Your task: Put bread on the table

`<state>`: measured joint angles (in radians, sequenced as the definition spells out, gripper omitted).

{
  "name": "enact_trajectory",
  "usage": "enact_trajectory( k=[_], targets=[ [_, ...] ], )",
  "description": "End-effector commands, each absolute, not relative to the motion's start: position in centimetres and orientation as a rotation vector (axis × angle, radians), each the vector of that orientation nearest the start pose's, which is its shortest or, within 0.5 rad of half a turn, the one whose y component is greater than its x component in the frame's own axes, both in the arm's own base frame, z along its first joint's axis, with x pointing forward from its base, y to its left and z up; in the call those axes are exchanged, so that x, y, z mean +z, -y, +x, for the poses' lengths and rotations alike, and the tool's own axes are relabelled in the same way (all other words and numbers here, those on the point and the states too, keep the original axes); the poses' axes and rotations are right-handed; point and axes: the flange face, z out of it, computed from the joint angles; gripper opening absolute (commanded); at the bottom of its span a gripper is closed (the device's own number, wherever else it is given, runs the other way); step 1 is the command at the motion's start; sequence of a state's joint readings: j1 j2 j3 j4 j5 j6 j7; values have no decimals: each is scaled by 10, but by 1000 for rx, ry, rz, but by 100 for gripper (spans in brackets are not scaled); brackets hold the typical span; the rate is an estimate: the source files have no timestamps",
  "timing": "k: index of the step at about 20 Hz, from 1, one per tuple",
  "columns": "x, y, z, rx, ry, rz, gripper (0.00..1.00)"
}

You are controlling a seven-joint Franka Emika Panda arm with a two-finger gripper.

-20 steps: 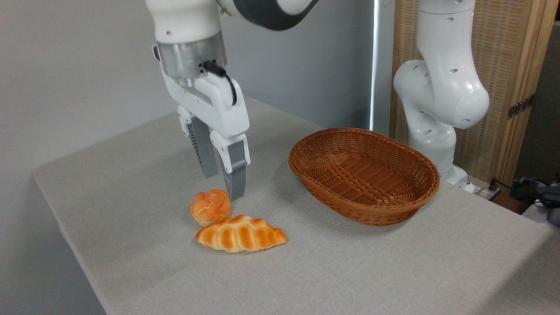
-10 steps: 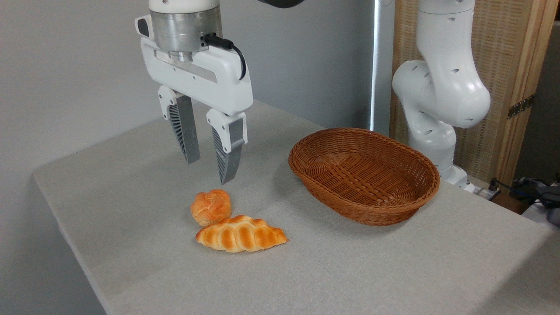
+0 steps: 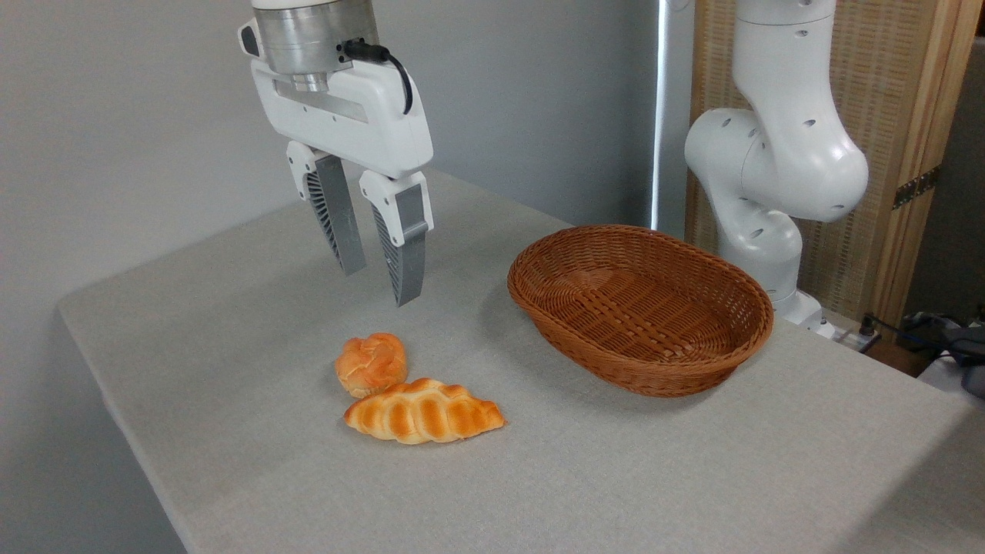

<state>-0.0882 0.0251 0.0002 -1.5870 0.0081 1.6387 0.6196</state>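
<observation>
The bread [image 3: 424, 412], a long braided golden-orange loaf with pointed ends, lies flat on the light grey table [image 3: 616, 477] near its front-left part. My gripper [image 3: 380, 285] hangs well above the table, behind and above the loaf. Its two grey fingers are apart with nothing between them, so it is open. Nothing touches the loaf except a small bun beside it.
A small round knotted orange bun [image 3: 371, 364] sits just behind the loaf's left end, touching it. A brown oval wicker basket [image 3: 640, 306] stands to the right, with nothing visible inside. The arm's white base [image 3: 769, 177] rises behind the basket.
The gripper has risen from just behind the bun, turned so both fingers face the camera, and drifted slightly up. Loaf and bun have not moved.
</observation>
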Motion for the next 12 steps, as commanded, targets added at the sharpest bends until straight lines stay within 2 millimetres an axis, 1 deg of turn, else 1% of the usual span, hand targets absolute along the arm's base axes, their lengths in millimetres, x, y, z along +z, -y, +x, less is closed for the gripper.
enact_trajectory(
  k=[1, 9, 12],
  targets=[
    [612, 47, 565, -21, -1068, -2964, 100],
    [610, 43, 565, -17, -1062, -2979, 100],
    [611, 37, 564, 0, -1044, -2986, 100]
  ],
)
